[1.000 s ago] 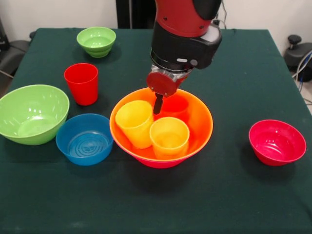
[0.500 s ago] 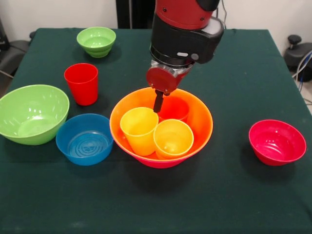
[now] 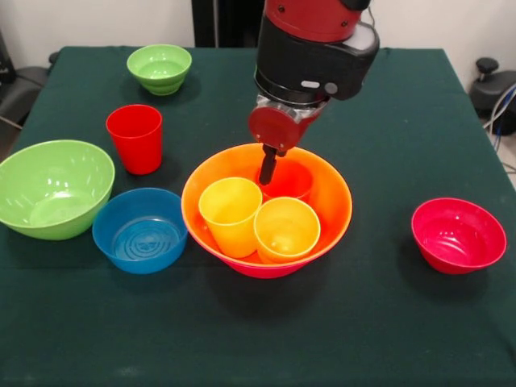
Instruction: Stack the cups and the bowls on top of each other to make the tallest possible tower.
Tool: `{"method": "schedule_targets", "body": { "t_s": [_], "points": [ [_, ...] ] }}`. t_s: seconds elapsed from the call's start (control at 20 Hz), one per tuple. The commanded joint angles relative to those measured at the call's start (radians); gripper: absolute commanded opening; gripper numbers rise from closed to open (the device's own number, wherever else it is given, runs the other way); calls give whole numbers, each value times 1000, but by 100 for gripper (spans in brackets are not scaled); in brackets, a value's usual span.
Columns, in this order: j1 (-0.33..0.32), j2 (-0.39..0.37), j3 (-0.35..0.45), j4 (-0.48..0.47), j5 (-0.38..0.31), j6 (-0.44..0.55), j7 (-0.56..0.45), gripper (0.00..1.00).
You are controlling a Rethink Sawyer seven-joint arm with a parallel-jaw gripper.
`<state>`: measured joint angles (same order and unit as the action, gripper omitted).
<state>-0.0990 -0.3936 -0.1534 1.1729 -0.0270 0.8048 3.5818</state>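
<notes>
While the gripper is hanging just above the far part of the orange bowl, only one dark finger is showing below its red disc, so whether the hand is apart or together I cannot tell; nothing seems to be held. Inside the orange bowl, two yellow cups are standing side by side at the near edge and an orange cup is sitting behind them, right under the finger. A pink rim is peeking out beneath the orange bowl.

Risk, as I am judging it: the three cups are crowding each other, so a finger coming down between them is likely to knock one over or wedge against a rim. A tilted cup would nest crookedly.

Left of the orange bowl, the red cup, blue bowl and big green bowl are waiting; the small green bowl is sitting farther back, and the red bowl is lying well to the right.
</notes>
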Motion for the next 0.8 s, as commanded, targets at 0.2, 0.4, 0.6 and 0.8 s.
{"method": "schedule_targets", "body": {
  "t_s": [0.2,0.4,0.6,0.8],
  "points": [
    [-152,-113,95,121,-96,14,-416,100],
    [-183,-158,88,165,-96,14,-449,100],
    [-205,-159,90,164,-89,15,-468,100],
    [-224,-138,89,150,-87,-6,-478,100]
  ]
}}
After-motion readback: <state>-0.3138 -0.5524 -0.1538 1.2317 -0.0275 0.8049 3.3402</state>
